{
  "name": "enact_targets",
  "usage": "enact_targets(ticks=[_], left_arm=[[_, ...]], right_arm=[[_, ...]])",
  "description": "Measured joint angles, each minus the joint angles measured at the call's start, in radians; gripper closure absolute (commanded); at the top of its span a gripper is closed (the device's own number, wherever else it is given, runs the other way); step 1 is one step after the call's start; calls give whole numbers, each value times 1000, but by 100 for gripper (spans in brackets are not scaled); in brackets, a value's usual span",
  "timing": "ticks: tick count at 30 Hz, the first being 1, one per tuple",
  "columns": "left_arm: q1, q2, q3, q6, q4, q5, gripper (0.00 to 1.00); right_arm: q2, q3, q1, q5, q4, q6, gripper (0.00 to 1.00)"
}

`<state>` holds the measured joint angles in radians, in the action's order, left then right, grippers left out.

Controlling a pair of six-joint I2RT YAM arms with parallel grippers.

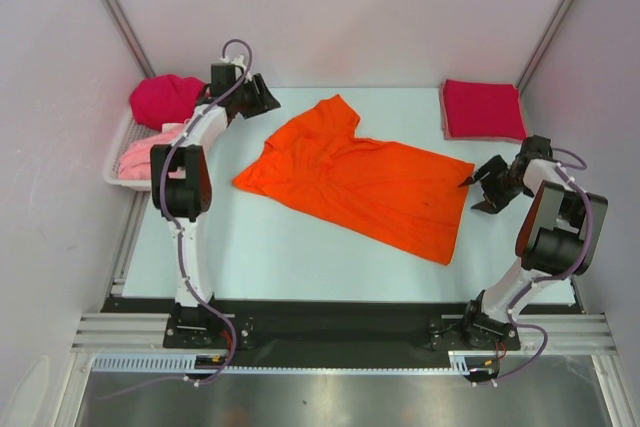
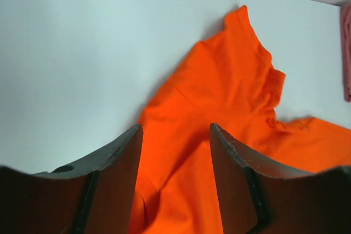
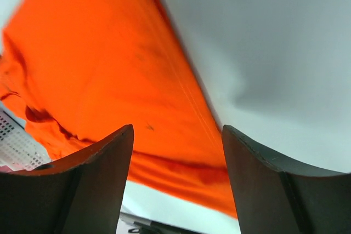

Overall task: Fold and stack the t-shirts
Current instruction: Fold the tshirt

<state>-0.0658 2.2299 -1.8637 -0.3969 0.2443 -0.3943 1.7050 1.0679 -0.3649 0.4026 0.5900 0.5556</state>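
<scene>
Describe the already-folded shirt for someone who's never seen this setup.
Start at the table, far right corner. A flat, squared-off crimson shirt lies there. Unlike the spread orange shirt mid-table and the bundled shirts in the left tray, it is neatly folded.

It was a robotics lab test cell: plain white panel walls [image 1: 350,17] on grey metal struts [image 1: 110,7] enclosed a pale table [image 1: 300,242] fronted by a silver aluminium mounting rail [image 1: 120,332].
</scene>
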Motion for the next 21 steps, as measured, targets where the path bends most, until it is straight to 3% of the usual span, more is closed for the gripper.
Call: enact_targets(ticks=[8, 11, 21], left_arm=[[-47, 215, -211, 24, -31, 15, 44], [-49, 272, -238, -8, -80, -6, 50], [-54, 378, -276, -83, -134, -63, 50]], right_arm=[[91, 113, 2, -21, -125, -74, 27], [143, 142, 2, -29, -159, -108, 32], [251, 262, 12, -32, -175, -188, 33]])
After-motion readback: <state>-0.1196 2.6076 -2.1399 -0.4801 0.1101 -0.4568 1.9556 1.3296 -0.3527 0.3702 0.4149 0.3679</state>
